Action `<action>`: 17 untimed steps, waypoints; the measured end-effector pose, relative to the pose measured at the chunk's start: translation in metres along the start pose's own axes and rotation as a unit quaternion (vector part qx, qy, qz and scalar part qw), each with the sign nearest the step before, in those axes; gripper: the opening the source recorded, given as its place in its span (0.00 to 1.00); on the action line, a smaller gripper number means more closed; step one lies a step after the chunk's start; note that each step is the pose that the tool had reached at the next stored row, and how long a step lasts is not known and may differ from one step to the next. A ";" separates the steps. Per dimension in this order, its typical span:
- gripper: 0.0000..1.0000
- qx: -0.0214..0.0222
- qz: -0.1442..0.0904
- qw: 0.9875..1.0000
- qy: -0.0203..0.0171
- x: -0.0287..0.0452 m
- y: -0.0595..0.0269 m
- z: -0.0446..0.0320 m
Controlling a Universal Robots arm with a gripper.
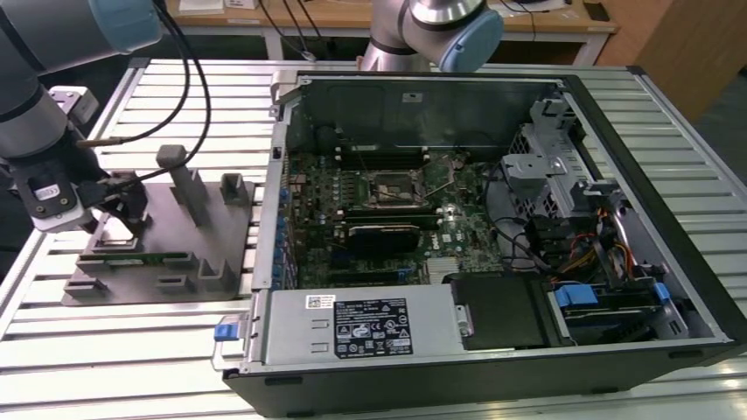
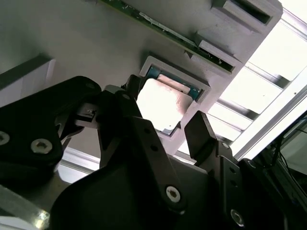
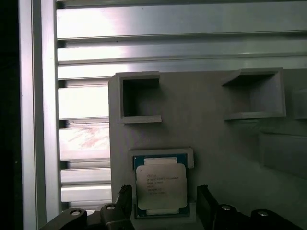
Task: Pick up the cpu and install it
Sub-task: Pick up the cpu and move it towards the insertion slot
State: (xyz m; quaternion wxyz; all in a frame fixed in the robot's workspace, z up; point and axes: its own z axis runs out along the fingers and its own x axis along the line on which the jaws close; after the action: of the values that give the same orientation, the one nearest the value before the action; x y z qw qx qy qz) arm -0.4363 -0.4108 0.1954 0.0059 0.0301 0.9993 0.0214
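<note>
The cpu (image 3: 160, 186), a silvery square chip with a thin green edge, lies flat in a shallow pocket of the grey fixture plate (image 3: 216, 139). It shows in both wrist views, bright in the second wrist view (image 2: 160, 108). My gripper (image 3: 163, 203) stands open just over it, one black finger (image 3: 125, 197) on each side of the chip with a small gap to each edge. In the exterior view my gripper (image 1: 114, 213) hangs low over the fixture plate (image 1: 164, 223) at that view's left. The motherboard socket (image 1: 390, 185) sits in the open computer case.
The open computer case (image 1: 653, 262) fills the exterior view's right half. The fixture plate carries upright grey posts (image 1: 184, 184) and a memory stick (image 1: 138, 260) in a slot. A slatted aluminium table (image 1: 105, 367) lies underneath. A second arm (image 1: 443, 31) stands behind the case.
</note>
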 end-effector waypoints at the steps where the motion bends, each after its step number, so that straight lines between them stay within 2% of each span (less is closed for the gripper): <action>1: 0.65 0.000 0.000 1.000 0.000 0.0000 0.0000 0.0006; 17: 0.65 0.000 0.000 1.000 0.000 0.0004 0.0040 0.0112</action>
State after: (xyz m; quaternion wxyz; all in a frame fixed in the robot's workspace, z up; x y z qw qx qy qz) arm -0.4363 -0.4063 0.1844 0.0059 0.0300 0.9993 0.0214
